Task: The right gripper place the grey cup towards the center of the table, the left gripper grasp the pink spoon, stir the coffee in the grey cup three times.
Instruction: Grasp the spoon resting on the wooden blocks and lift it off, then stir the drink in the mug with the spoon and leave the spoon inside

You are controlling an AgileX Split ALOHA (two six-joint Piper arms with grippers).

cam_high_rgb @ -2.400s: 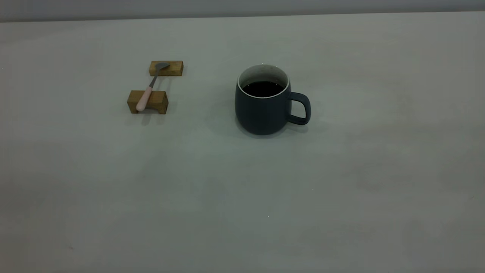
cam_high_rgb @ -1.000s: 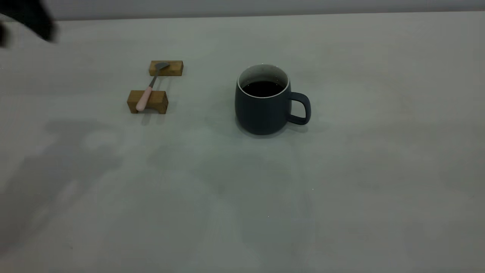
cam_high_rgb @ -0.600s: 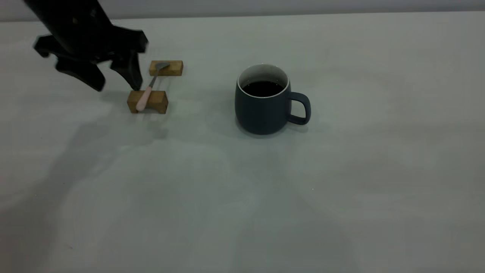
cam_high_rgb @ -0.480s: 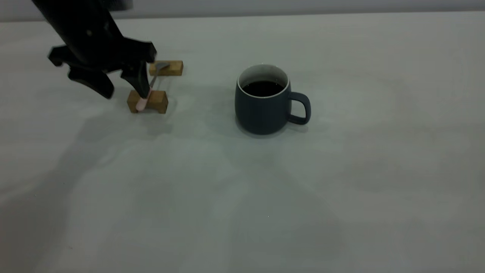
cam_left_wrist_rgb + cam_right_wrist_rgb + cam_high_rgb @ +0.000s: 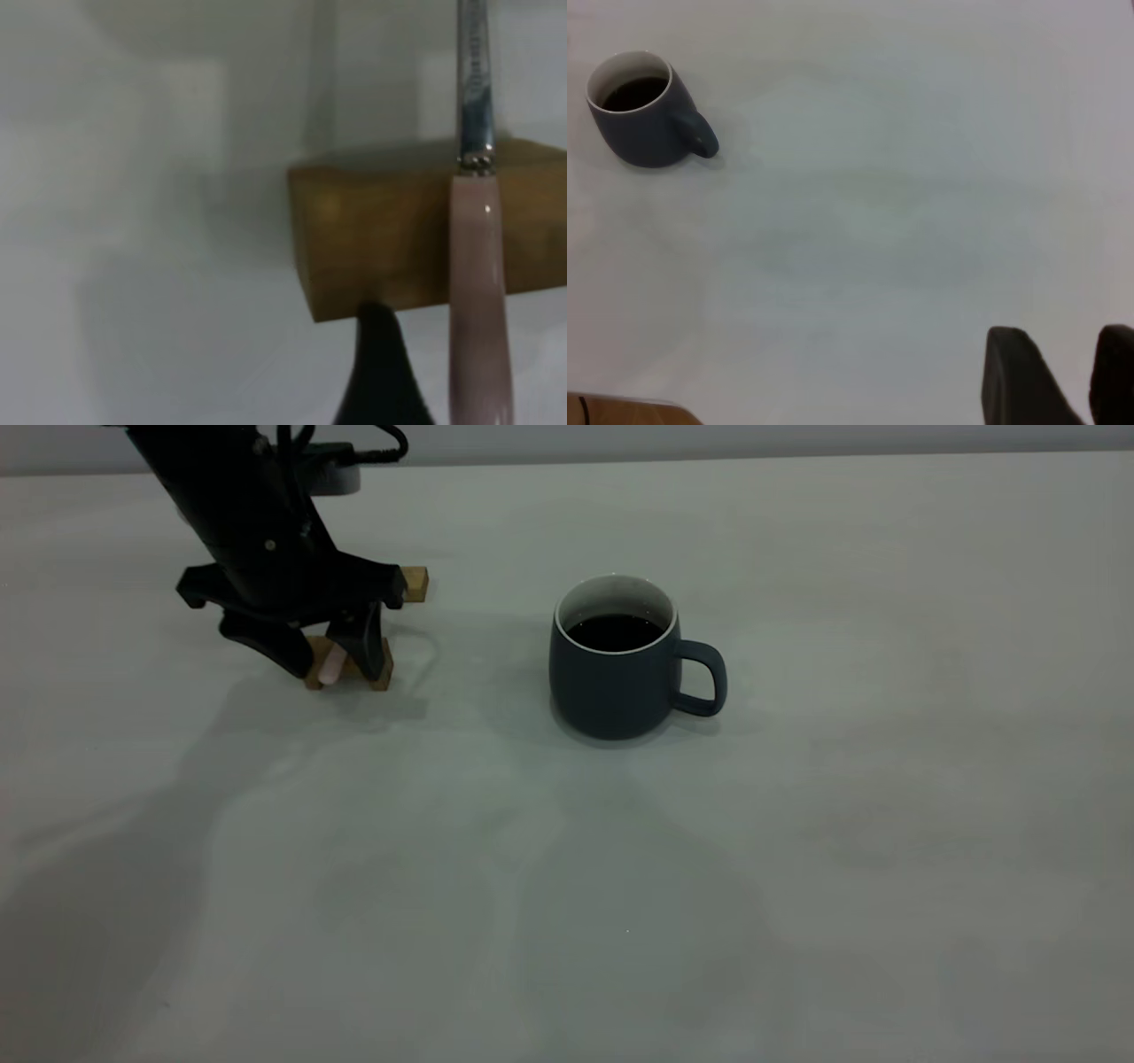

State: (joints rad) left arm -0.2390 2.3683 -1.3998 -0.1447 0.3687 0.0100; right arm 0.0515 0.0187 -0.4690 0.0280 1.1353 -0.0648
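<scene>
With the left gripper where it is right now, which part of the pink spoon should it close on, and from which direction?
Probably the pink handle of the pink spoon, from straight above. The handle lies across the near wooden block, raised off the table, so fingers can drop on either side of it. The left gripper hangs open, straddling it. The thin metal neck offers less to pinch.

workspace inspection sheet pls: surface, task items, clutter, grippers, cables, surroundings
Surface: table, light grey, faint smudges and shadows.
Job's things: grey cup upright near centre, handle toward the right arm's side, coffee inside; pink spoon lying across a wooden block.
Clutter: second wooden block, mostly hidden by the left arm.
Grippers: left gripper open, fingers straddling the spoon handle; right gripper away from the cup, holding nothing.
Cables: black cable looping over the left arm.
Surroundings: nothing seen.
</scene>
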